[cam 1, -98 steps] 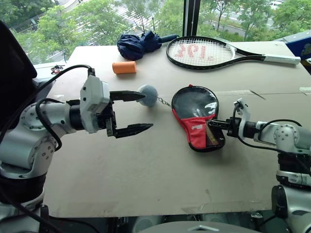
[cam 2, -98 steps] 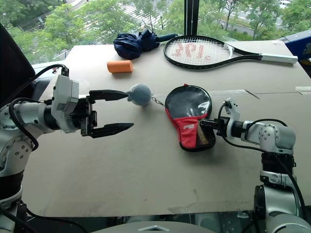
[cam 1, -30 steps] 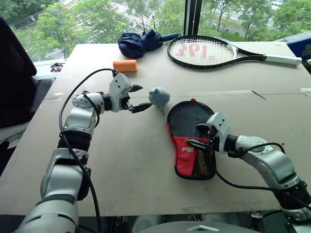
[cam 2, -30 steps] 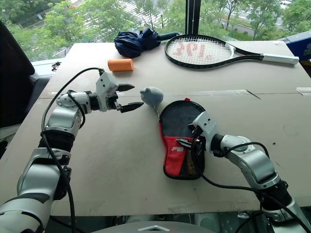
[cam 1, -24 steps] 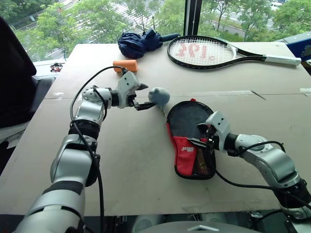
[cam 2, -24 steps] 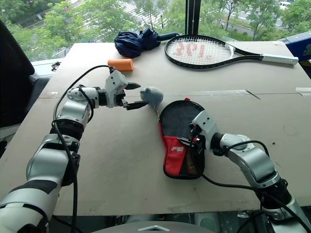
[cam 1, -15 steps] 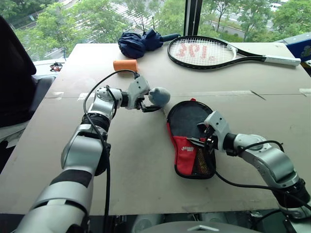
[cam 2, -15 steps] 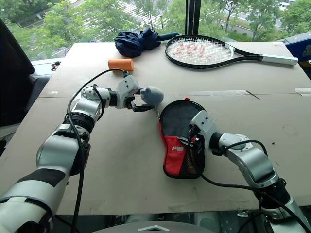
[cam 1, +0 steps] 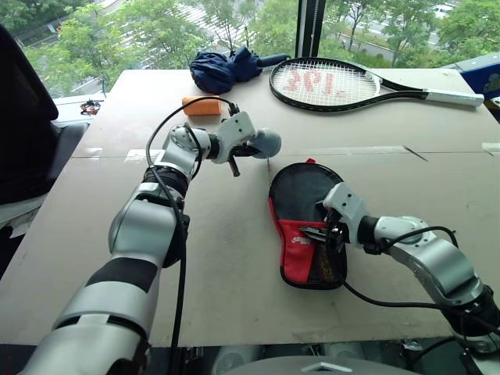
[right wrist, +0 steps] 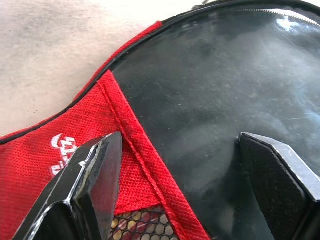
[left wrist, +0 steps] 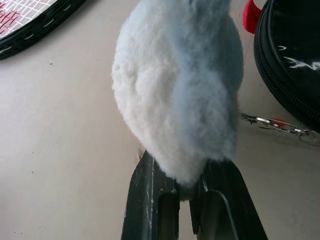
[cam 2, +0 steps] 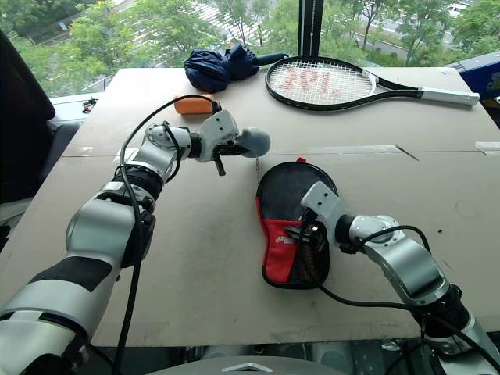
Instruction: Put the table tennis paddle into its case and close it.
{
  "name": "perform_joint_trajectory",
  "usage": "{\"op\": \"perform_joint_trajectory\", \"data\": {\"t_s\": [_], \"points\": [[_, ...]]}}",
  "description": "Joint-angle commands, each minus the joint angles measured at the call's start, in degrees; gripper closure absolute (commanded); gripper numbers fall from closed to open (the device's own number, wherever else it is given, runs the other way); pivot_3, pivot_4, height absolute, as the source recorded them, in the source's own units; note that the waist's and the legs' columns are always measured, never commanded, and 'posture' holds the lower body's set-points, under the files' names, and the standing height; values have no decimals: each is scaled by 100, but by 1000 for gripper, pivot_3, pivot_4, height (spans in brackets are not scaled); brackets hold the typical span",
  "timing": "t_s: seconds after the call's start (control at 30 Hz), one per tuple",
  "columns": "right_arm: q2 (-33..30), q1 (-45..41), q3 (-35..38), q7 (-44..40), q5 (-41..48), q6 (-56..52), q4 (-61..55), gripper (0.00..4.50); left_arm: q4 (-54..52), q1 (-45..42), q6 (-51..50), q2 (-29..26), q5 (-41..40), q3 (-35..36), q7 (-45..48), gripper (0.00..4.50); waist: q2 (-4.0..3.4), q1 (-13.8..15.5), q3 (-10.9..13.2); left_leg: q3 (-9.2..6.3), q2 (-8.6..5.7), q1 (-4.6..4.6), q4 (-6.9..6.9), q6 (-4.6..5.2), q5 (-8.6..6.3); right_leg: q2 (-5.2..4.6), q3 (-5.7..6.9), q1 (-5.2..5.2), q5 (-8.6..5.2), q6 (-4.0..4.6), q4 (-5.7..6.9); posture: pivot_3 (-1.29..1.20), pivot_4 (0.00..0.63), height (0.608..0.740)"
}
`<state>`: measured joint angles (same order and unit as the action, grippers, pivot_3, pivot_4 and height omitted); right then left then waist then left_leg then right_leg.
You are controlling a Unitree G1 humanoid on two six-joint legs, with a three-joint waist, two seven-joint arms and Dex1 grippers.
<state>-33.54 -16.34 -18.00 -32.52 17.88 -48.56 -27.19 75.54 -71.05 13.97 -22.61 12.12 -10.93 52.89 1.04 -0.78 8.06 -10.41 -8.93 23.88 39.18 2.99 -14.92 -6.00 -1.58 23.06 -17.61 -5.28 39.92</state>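
**Left fingers pinched on the charm, right fingers spread over the case**

The table [cam 1: 234,297] in front of me is a broad beige board. At its far edge lies the tennis racket [cam 1: 336,83], its strung head toward the middle and its handle running off to my right. Just to the left of it sits the folded dark blue umbrella [cam 1: 223,69].

The case [cam 1: 307,223] lies flat near the middle of the table, round black end away from me, red panel and mesh pocket toward me. My right gripper [cam 2: 306,234] is over the red panel and the mesh pocket, its two fingers standing wide apart; in the right wrist view one fingertip [right wrist: 95,170] is over the red fabric and the other over the glossy black face, with nothing held between them. I cannot tell whether the fingertips touch the fabric.

I cannot make out the table tennis paddle itself.

The orange cylinder [cam 1: 201,105] lies beyond my left forearm, near the umbrella.

My left gripper [left wrist: 187,192] is closed on the base of the grey-blue plush charm [left wrist: 177,90], which is beside the round end of the case. A short metal chain [left wrist: 275,125] runs from the charm toward the case's zip edge.
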Motion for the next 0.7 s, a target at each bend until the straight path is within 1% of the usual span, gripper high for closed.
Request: {"op": "perform_joint_trajectory", "data": {"t_s": [0.03,0.27,0.43,0.63,0.7], "points": [[-68,199,-368,-169,-32,-316,127,760,23,-413,-207,248,241,-65,-702,4482,5,11,-3,-1,-1,0,2,0,0,0,1,0,0,0,0,0,150,726],[-63,255,-484,-237,-52,-343,64,760,194,-800,-660,1001,773,-309,-1983,4482,8,1,-5,-2,-2,2,1,0,0,-1,0,-1,0,0,1,0,150,726],[-78,325,-519,-261,-80,-368,-6,760,253,-1020,-583,1701,1224,-635,-2435,4482,10,20,-6,-2,-3,2,1,0,0,-2,0,-1,0,-1,2,0,150,726],[-30,384,-525,-204,-84,-477,-135,760,277,-1271,-524,2387,1472,-733,-3208,4482,10,13,-6,-1,-4,4,0,0,0,-3,-2,1,0,-1,2,0,150,726],[9,418,-495,-159,-89,-511,-164,760,277,-1383,-553,2544,1381,-591,-3485,4482,10,16,-6,-1,-4,5,1,0,0,-4,-2,1,0,-1,1,0,150,726]]}}
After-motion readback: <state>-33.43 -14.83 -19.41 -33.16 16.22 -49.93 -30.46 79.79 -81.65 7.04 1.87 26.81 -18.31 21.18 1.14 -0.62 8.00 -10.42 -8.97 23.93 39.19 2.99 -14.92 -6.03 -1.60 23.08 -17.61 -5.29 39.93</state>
